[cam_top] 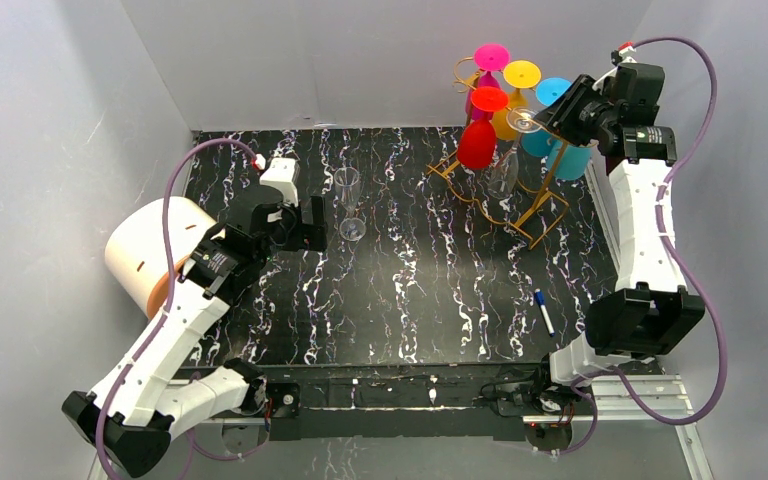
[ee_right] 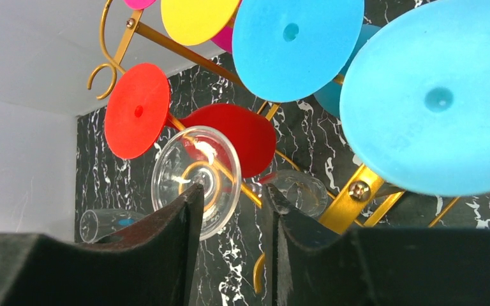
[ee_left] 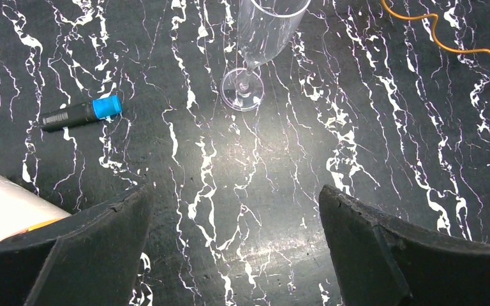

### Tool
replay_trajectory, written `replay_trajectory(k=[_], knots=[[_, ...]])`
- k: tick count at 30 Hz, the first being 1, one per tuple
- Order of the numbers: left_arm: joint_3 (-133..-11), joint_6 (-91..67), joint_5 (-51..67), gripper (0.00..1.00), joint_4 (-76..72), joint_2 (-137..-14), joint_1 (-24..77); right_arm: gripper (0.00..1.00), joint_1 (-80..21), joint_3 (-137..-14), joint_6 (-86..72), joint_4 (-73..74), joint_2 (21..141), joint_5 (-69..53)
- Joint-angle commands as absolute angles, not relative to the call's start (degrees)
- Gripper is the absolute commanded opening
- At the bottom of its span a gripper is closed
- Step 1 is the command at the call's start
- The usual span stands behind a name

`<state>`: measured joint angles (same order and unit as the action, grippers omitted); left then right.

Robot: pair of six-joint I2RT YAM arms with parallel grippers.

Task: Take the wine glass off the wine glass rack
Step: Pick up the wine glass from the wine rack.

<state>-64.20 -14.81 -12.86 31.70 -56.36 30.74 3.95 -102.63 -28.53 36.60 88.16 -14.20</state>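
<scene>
1. Right pincer (ee_right: 231, 196) sits at the top of the wine glass rack (ee_right: 356, 199). Its two black fingers (ee_right: 159, 252) are drawn narrow, with a slim gap showing between them. Whether the pads press on anything cannot be told.
2. Hanging upside down from the gold rack, at the far right of the surface (cam_top: 400, 300), is a clear wine glass (ee_right: 188, 159), foot uppermost and bowl below. Its round foot lies just above one fingertip, and the stem appears to lead down into the gap.
3. Seen from above, the glass's long axis runs roughly top to bottom, the stem hanging from a wire arm. The pincer meets it from the side, across that axis.
4. Crowding it are a red foot (ee_right: 137, 109) just beside the clear one, and a yellow foot (ee_right: 198, 16) and a blue foot (ee_right: 296, 44) above and to the right. That leaves little room to swing.
5. Left pincer (ee_left: 233, 197) is spread wide and holds nothing. It sits high over the surface, well apart from the rack, facing a clear flute (ee_left: 250, 70) that stands upright.
6. Nearer by far is the right arm. The coming move looks like a firm close on the stem, then a slide along the wire toward its open end. A straight pull down would likely catch the foot on the wire.
</scene>
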Motion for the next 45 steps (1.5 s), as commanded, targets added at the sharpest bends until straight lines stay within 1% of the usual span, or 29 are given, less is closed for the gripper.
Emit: replay_trajectory(k=[1,4,9,10,21,28,34,35,37,39,41,45], knots=[[-63.87,-14.97,-11.59,0.98,31.06,-53.89,30.50,0.42,4.50,-103.97,-28.65,34.55,88.98,-19.31],[-63.87,-15.20,-11.13,0.98,30.06,-52.77,30.50,0.39,4.59,-104.00,-28.69,33.92,89.21,-21.30],[-64.69,-14.79,-11.08,0.98,30.81,-53.19,30.50,0.37,4.88,-103.89,-29.64,33.19,89.63,-22.36],[-64.82,-14.72,-11.08,0.98,31.11,-53.35,30.50,0.34,5.01,-103.74,-30.43,32.27,89.80,-23.57],[-64.78,-14.94,-11.14,0.98,31.27,-53.22,30.50,0.34,5.96,-101.24,-34.20,30.97,90.10,-26.61],[-64.95,-15.16,-11.44,0.98,31.21,-53.77,30.50,0.30,7.13,-98.54,-38.28,28.50,89.48,-28.13],[-64.99,-15.31,-11.34,0.98,31.21,-54.05,30.50,0.29,7.86,-96.61,-41.36,26.76,88.95,-28.67],[-65.00,-15.30,-11.42,0.98,31.28,-54.05,30.50,0.29,7.97,-96.41,-41.80,26.46,88.87,-28.94],[-64.99,-15.29,-11.50,0.98,31.20,-54.04,30.50,0.21,8.18,-95.97,-42.66,25.97,88.62,-28.84],[-65.05,-15.29,-11.60,0.98,31.36,-54.00,30.50,0.18,8.24,-95.74,-43.77,25.62,88.36,-28.60],[-65.08,-15.36,-11.73,0.98,31.36,-53.97,30.50,0.12,8.59,-95.81,-45.01,25.84,88.25,-28.61],[-64.96,-15.48,-11.78,0.98,31.38,-53.96,30.50,0.06,9.03,-95.72,-46.91,25.72,87.70,-29.23]])
